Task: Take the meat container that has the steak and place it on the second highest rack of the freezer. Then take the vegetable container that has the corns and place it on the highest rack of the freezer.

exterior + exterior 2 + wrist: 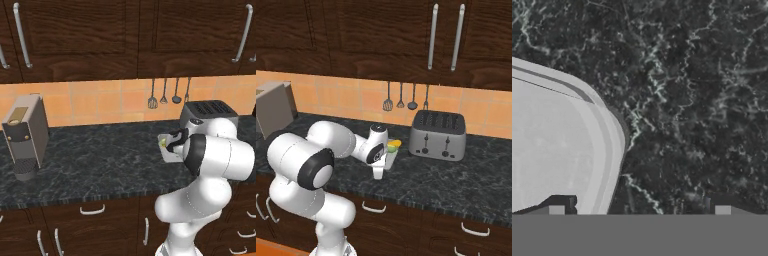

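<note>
Grey vegetable container [552,150] lies beneath the wide-spread pincer [639,210].

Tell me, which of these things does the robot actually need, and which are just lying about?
Needed: tray of corn; open gripper above the tray's corner.
Lying about: toaster, coffee machine, hanging utensils.

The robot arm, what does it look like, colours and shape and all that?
The arm is glossy white, built of fat rounded segments with black bands at the joints. The gripper has a white hand with dark detailing; in the hand view its fingertips look small, pale grey and squarish. No cables or markings show.
</note>
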